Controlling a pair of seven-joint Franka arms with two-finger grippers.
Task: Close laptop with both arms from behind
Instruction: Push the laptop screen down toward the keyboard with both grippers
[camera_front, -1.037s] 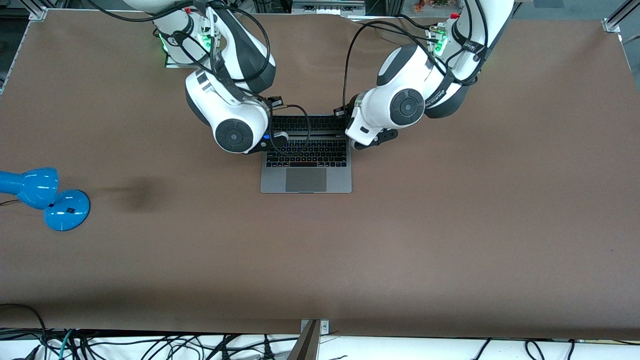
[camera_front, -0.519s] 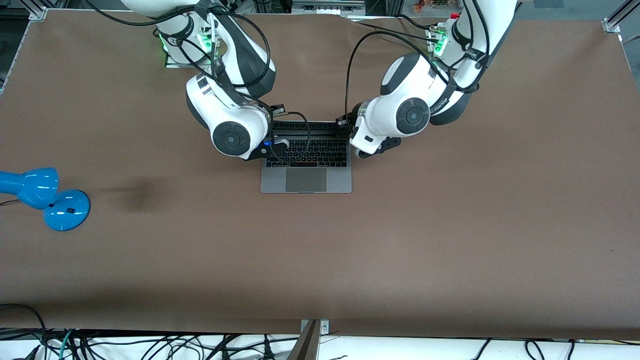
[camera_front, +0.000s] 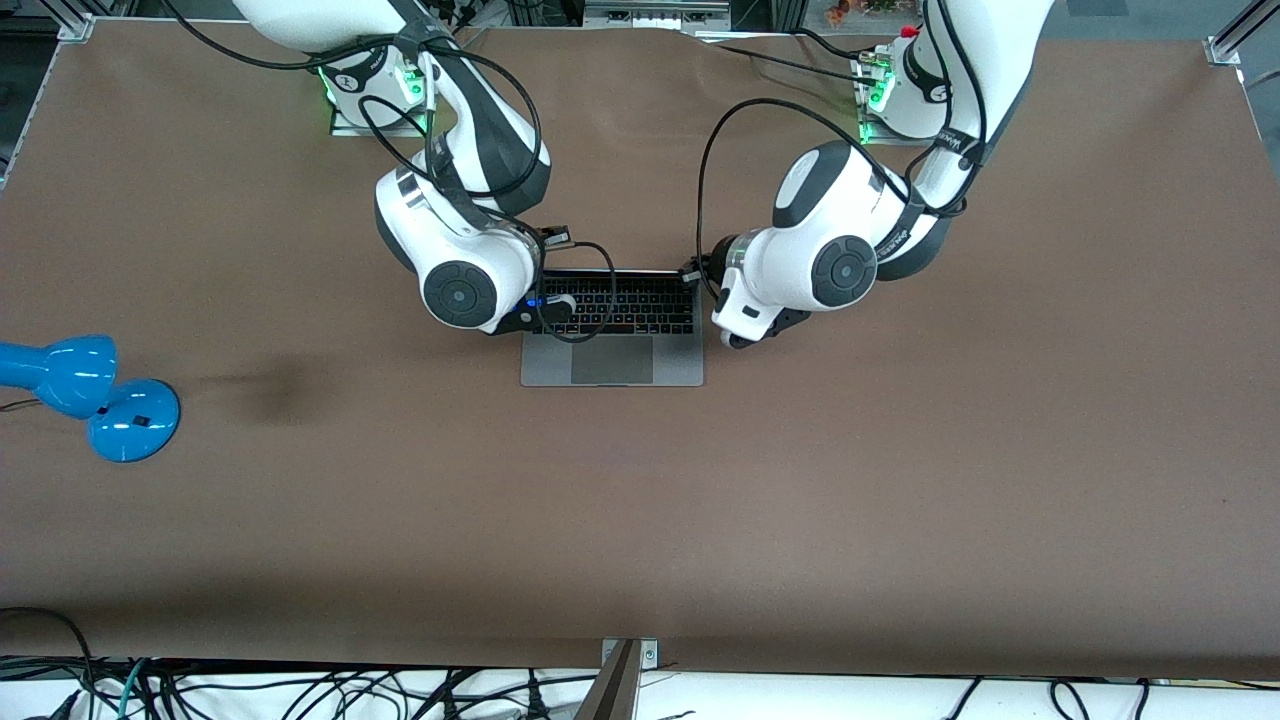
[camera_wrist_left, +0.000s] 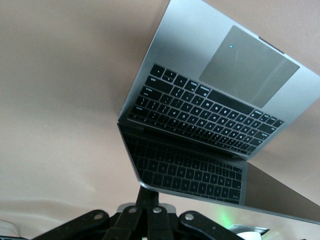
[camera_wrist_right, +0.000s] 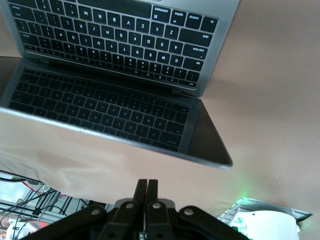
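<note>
The grey laptop (camera_front: 612, 362) lies at the table's middle, its lid tilted well down over the black keyboard. In the left wrist view the laptop (camera_wrist_left: 226, 75) shows its keyboard, trackpad and the dark screen mirroring the keys. My left gripper (camera_wrist_left: 148, 199) is shut and its tips touch the lid's top edge near a corner; in the front view it (camera_front: 700, 272) is at the lid's end toward the left arm. My right gripper (camera_wrist_right: 147, 186) is shut, just by the lid's top edge (camera_wrist_right: 115, 137); in the front view it (camera_front: 545, 305) is at the lid's other end.
A blue desk lamp (camera_front: 90, 392) stands near the table's edge at the right arm's end. A black cable loops from the right wrist over the laptop's keyboard (camera_front: 590, 300). Brown table (camera_front: 900, 480) spreads wide toward the front camera.
Both grippers have moved toward the front camera and lower, and the laptop's lid has tilted farther down over the keyboard.
</note>
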